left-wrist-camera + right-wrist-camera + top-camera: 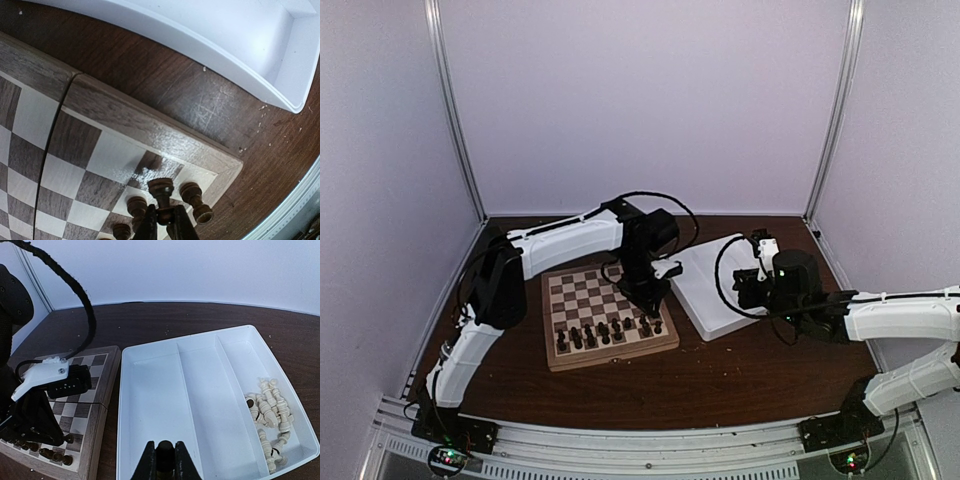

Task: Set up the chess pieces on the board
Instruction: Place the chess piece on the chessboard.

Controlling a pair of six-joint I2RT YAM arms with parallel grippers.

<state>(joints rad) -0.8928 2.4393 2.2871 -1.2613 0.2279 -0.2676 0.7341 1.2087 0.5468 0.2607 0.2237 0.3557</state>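
Our left jaws pinch one dark chess piece (161,192) at the near right corner of the board (125,120); our right jaws are closed by the white tray (150,390)

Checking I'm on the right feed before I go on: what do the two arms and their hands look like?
The left arm and right arm match: white shells on the long links, black joints and wrists. A thin black cable loops loose near each wrist. The left hand and right hand each have two narrow black fingers. Small green lights glow at both bases.
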